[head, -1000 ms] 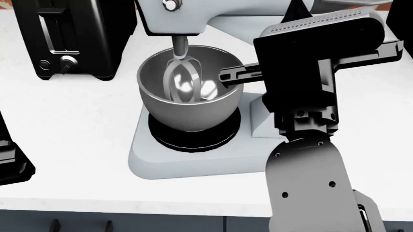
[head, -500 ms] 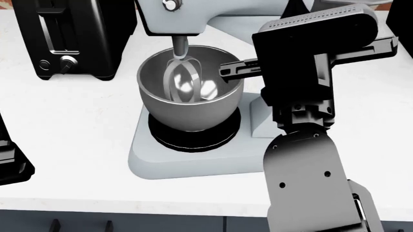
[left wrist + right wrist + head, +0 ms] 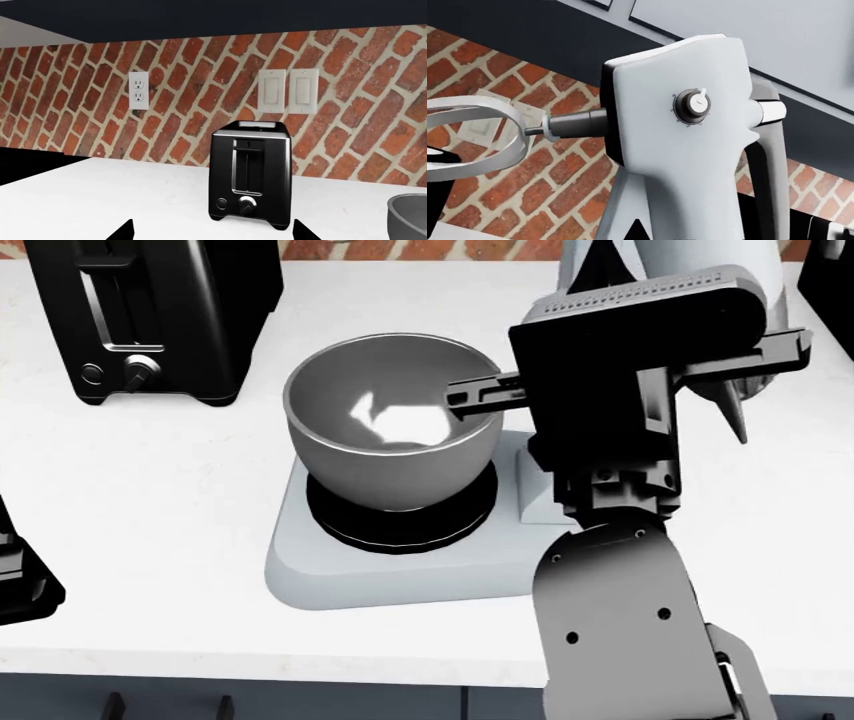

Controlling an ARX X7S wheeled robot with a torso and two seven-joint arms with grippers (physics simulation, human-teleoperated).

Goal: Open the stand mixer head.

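Head view showed the right gripper (image 3: 487, 395) reaching over the steel bowl (image 3: 387, 440), its grip impossible to judge. The stand mixer head (image 3: 687, 120) stood tilted up, beater (image 3: 474, 140) clear of the bowl.

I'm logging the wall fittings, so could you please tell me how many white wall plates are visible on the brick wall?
3: a white socket plate and two white switch plates above the black toaster. Others may be hidden.

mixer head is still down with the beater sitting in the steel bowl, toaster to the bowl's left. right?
Not quite: the stand mixer head is tilted up, and the beater is out of the steel bowl, which the head view shows empty. The toaster is left of the bowl.
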